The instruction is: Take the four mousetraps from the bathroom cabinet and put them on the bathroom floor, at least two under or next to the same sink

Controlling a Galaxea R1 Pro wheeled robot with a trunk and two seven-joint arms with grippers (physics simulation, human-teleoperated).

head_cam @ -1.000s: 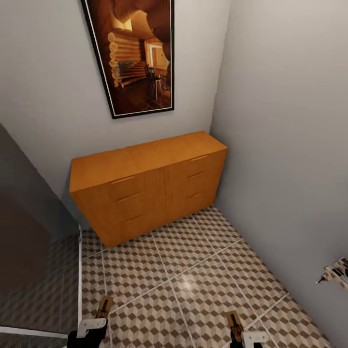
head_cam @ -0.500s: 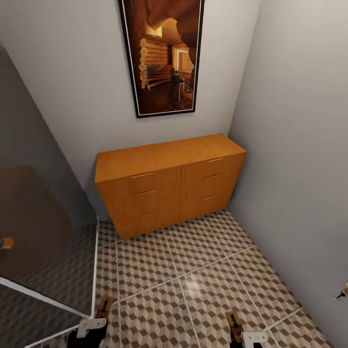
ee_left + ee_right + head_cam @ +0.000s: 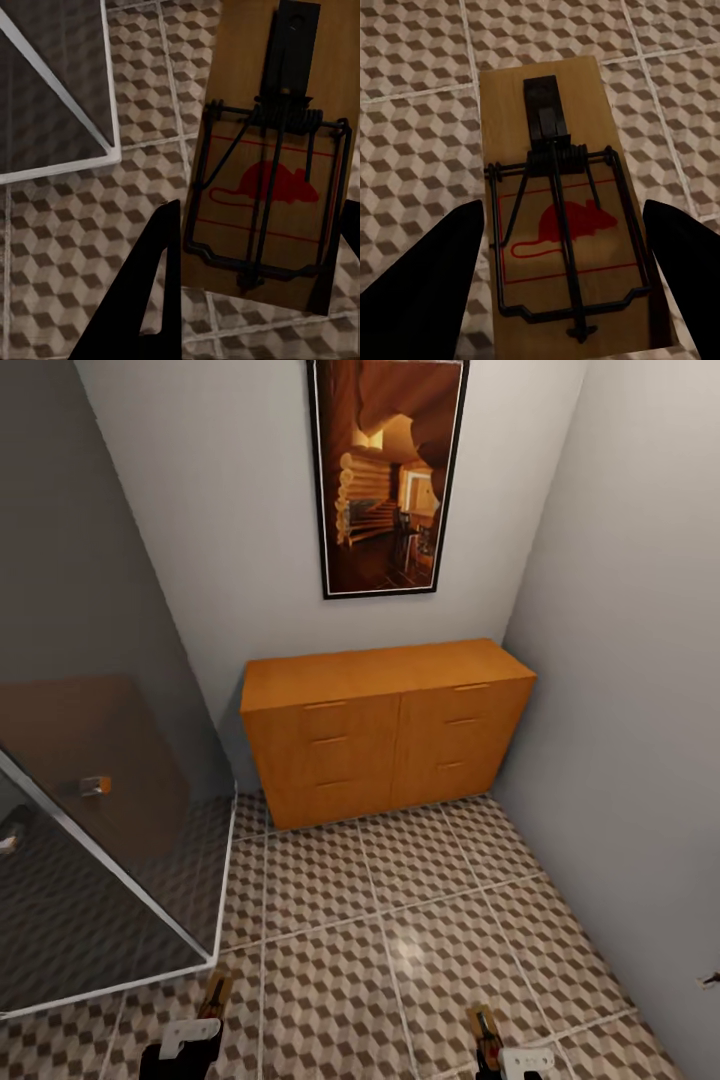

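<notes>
1. Tan wood, two counted – one mousetrap per arm: left mousetrap point(image 3: 274, 161) sat between the left gripper point(image 3: 255, 255) fingers, right mousetrap point(image 3: 561, 217) between the right gripper point(image 3: 562, 285) fingers. Both carried above the tiles, each with dark wire and a red mouse print.
2. Both grippers were closed onto the board edges – fingers flanked each board on both sides.
3. One cabinet point(image 3: 385, 730) stood against the back wall, its right end in the corner by the right wall point(image 3: 640, 660); six drawer handles counted, all drawers closed, top bare.
4. One framed picture point(image 3: 388, 475) hung above the cabinet.
5. One glass panel point(image 3: 95, 760) with a white edge bounded the left side; its corner came down onto the tiles just ahead of the left gripper.
6. The bathroom floor point(image 3: 400, 920) between the grippers and the cabinet front was open tile from the glass edge to the right wall.
</notes>
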